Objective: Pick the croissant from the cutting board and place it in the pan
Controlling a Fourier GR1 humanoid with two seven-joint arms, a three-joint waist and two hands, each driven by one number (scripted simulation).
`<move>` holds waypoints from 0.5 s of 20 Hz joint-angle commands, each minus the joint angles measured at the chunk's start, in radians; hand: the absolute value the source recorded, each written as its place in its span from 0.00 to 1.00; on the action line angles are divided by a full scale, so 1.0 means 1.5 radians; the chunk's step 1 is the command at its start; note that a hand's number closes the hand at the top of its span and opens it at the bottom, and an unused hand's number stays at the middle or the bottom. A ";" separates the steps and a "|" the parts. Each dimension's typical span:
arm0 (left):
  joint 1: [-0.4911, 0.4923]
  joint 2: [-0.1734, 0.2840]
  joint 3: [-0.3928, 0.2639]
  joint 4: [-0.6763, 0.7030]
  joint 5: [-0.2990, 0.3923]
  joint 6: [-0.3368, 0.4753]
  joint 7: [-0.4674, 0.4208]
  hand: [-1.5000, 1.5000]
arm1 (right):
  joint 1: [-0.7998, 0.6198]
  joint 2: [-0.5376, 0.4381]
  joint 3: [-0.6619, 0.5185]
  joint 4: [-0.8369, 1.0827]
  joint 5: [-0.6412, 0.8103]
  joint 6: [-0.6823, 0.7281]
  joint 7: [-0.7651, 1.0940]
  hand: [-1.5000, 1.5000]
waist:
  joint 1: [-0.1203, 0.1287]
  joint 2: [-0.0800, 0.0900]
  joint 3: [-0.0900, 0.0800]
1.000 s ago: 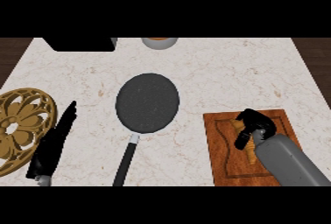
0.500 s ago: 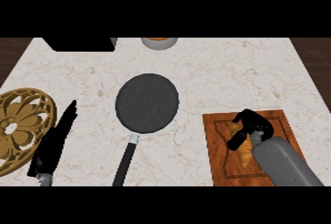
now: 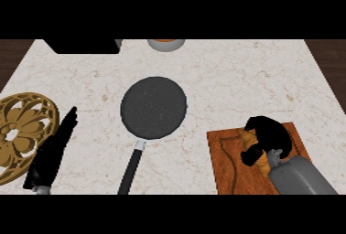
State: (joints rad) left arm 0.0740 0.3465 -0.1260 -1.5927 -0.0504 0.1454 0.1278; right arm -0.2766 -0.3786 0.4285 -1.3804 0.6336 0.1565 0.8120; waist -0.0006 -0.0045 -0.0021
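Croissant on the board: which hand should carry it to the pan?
The right hand. Its fingers already curl over the croissant on the cutting board, right of the pan. The left hand lies at the far left, beside the gold trivet.

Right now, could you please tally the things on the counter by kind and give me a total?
Pan: 1
Cutting board: 1
Croissant, under the right hand: 1
Gold openwork trivet: 1
Black left hand and forearm lying beside the trivet: not counted
Black box at the far edge: 1
Grey cup with orange contents: 1
Total: 6
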 commanded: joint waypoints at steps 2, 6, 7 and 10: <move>0.023 -0.022 -0.015 0.006 -0.015 0.011 -0.035 0.50 | -0.033 -0.033 0.004 -0.061 0.100 -0.108 -0.058 1.00 | 0.002 0.001 0.001; 0.003 -0.016 -0.007 -0.006 -0.010 0.011 0.015 0.50 | -0.060 -0.053 0.025 -0.182 0.188 -0.198 -0.089 1.00 | -0.010 -0.005 0.002; -0.005 -0.001 0.009 0.000 0.006 -0.009 0.008 0.50 | -0.106 -0.040 0.014 -0.161 0.189 -0.184 -0.083 1.00 | 0.003 0.000 0.001; -0.019 -0.032 -0.020 -0.006 -0.028 0.013 0.026 0.50 | -0.127 -0.023 0.020 -0.168 0.205 -0.166 -0.099 1.00 | 0.003 0.002 0.001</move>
State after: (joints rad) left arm 0.0617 0.3302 -0.1296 -1.5918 -0.0631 0.1459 0.1422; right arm -0.3989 -0.4243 0.4658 -1.6036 0.8997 -0.0860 0.6973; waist -0.0016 -0.0046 -0.0003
